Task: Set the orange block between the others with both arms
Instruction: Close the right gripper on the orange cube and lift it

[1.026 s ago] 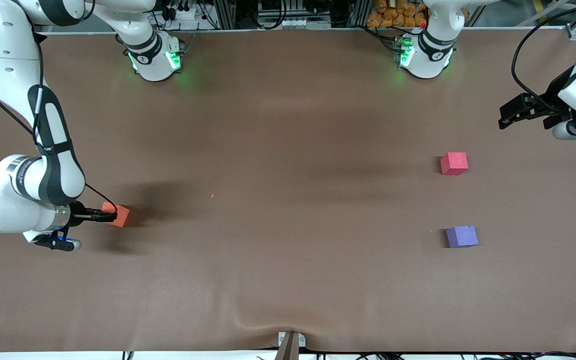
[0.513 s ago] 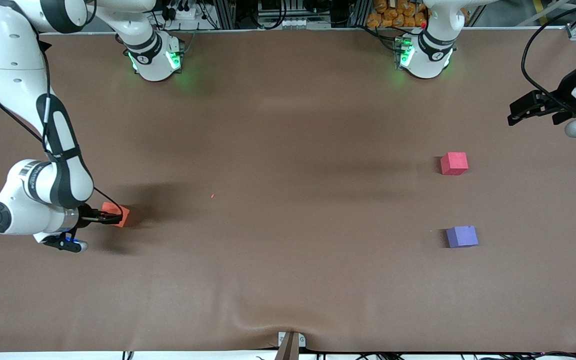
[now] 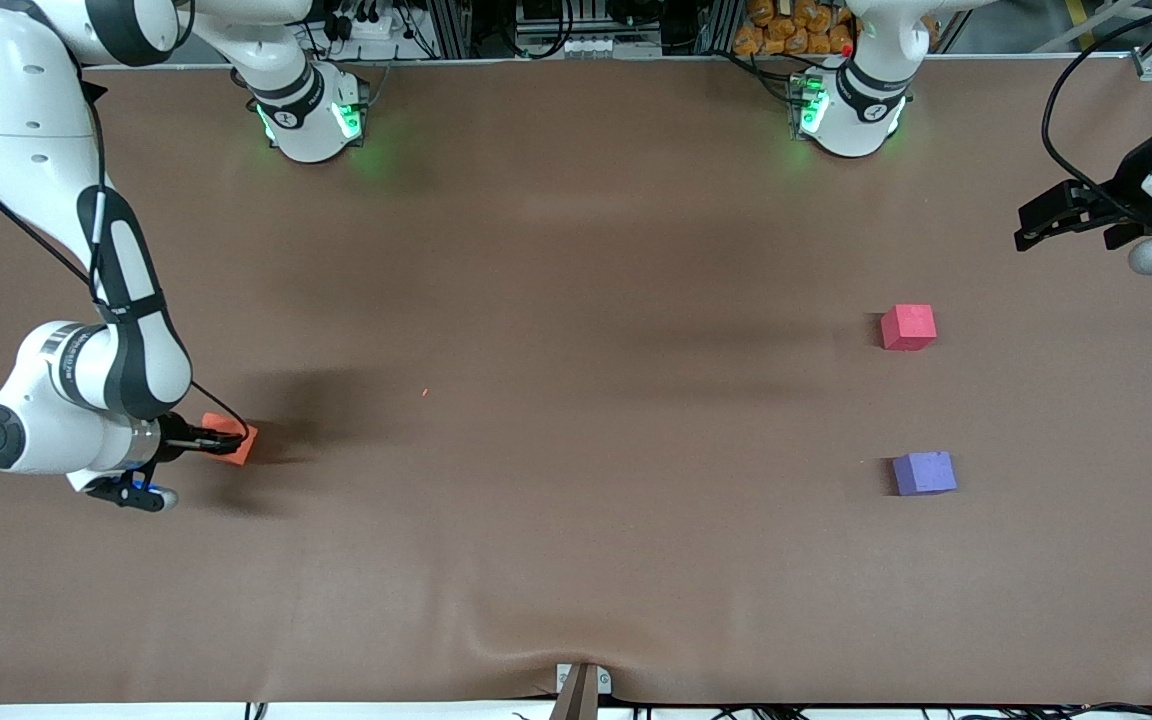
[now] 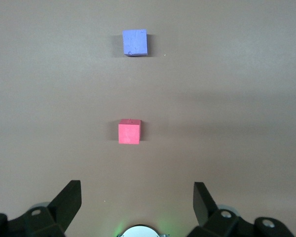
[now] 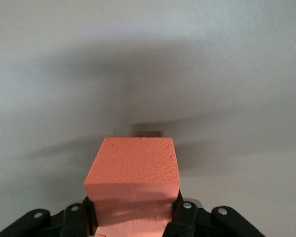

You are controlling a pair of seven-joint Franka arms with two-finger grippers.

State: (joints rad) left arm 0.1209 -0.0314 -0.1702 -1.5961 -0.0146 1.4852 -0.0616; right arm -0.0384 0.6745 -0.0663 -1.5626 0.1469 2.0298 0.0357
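While the right gripper (image 3: 226,440) sits low at the right arm's end of the table, its black fingers (image 5: 183,213) are pinched against two opposite sides of the orange block (image 5: 134,183). Up close that block looks like matte foam, its top finely pebbled, its edges square and crisp. Whether it rests on the table or is raised a little, I cannot tell. Around it stretches the brown table cover (image 3: 576,300), smooth and dull, with a soft ripple at the edge nearest the front camera. Well apart, toward the left arm's end, sit two cubes of the same shape and matte finish: the pinkish-red block (image 3: 908,327), and the purple block (image 3: 924,473) nearer the front camera, with bare cover between them. Near that end's edge, the left gripper (image 3: 1031,222) hangs over the cover, jaws spread wide and holding nothing.
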